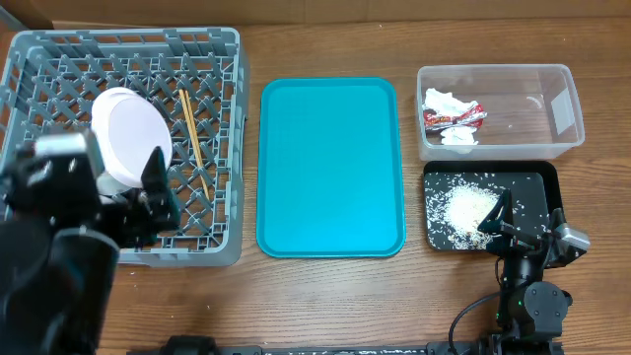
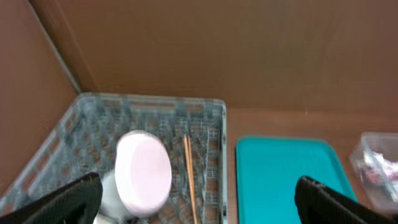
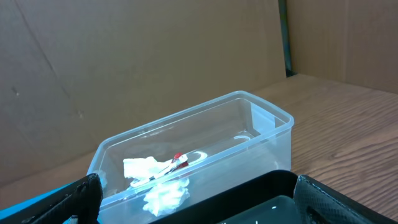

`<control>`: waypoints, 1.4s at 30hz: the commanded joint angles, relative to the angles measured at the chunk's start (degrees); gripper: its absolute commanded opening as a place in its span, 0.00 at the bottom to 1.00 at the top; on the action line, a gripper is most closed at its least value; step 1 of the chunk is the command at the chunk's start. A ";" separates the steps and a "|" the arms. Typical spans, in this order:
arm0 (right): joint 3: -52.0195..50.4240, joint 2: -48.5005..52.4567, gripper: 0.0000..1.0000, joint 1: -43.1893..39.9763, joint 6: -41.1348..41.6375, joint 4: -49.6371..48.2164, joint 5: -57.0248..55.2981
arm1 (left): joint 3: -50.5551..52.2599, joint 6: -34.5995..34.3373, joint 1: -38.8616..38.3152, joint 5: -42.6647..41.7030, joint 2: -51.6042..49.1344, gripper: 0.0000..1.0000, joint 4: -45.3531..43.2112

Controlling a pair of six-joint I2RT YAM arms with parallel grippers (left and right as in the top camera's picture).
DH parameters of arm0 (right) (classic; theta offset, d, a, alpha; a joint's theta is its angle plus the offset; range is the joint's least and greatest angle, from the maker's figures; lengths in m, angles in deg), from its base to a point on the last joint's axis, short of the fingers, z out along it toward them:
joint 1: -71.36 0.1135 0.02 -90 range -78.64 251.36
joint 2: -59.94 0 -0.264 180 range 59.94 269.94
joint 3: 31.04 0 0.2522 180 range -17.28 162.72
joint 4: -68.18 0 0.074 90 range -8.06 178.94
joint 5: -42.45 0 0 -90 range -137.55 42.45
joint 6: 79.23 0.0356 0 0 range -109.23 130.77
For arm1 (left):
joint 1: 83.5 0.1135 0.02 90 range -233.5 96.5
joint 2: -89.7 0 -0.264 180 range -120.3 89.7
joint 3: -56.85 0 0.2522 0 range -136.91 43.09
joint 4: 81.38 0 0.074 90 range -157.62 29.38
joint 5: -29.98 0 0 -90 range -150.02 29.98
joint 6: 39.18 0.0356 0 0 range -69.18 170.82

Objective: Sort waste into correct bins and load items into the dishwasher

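Holds nothing in the left end effector (image 2: 198, 202), jaws spread wide above the near side of the grey dish rack (image 1: 222, 59). Shows a white plate (image 1: 133, 133) just ahead, below and slightly left of it, apparently propped in the lattice, and two chopsticks (image 1: 192, 138) lying almost straight ahead. Holds nothing in the right end effector (image 3: 202, 200) either, jaws equally wide, low over the near end of the black tray (image 1: 537, 187). Puts the rice scraps (image 1: 468, 209) just beneath and ahead, the clear tub (image 1: 562, 108) with the red-and-silver wrapper (image 1: 455, 116) and tissue (image 1: 458, 136) farther ahead, and the teal tray (image 1: 330, 168) well off to the left on the worktop (image 1: 325, 296). Cannot make out the cup.

Could tip the propped plate flat if the left end effector drops or swings forward. Could catch a finger in the rack's lattice on a careless descent. Could sweep rice over the shallow black tray's edge, or shove the light tray itself, if the right end effector dips.

Finds no readable brand, label or lettering; the wrapper print is too crumpled and small to read.
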 commanded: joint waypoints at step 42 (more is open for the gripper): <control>-0.61 -0.57 1.00 -0.42 0.02 -0.42 -0.09 | 90.55 7.43 3.85 -12.13 48.11 1.00 -63.82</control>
